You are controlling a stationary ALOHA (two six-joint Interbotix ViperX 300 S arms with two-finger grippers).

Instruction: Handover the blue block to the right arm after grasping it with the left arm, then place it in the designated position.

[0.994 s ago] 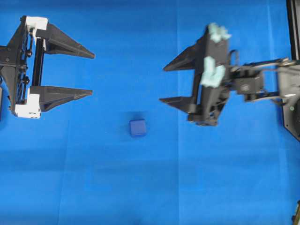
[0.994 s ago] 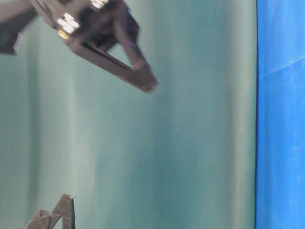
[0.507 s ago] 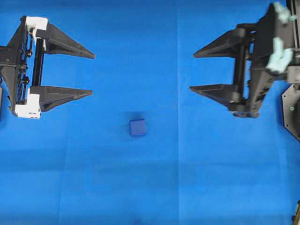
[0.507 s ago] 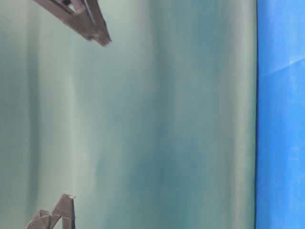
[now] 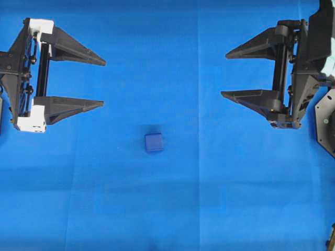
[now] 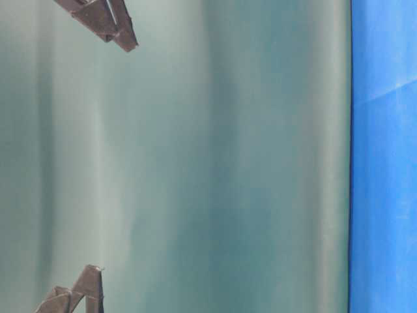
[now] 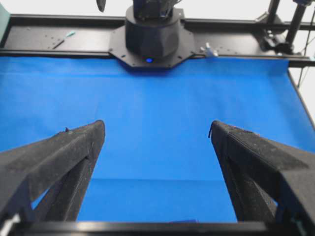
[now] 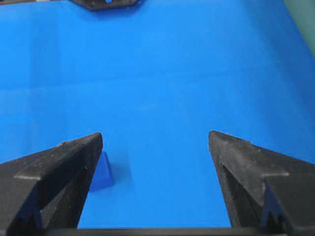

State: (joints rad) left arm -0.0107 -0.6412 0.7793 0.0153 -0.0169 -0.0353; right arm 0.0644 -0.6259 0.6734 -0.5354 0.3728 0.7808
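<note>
Lying on blue cloth (image 5: 172, 198) between two wide-spread tools, blue block (image 5: 153, 142).

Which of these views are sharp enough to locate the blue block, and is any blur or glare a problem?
Overhead: evenly lit, sharp, no glare; the blue block shows clearly on the cloth. Right wrist: soft focus, the block partly hidden behind a finger of the right pincer. Left wrist: sharp, but no block visible. Table-level: turned sideways, mostly backdrop, no block.

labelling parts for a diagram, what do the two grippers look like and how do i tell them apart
Both are black with two long fingers tapering to points. The left gripper carries white plastic corner blocks on its frame. The right gripper is nearly all black, with a pale green piece at its outer edge.
</note>
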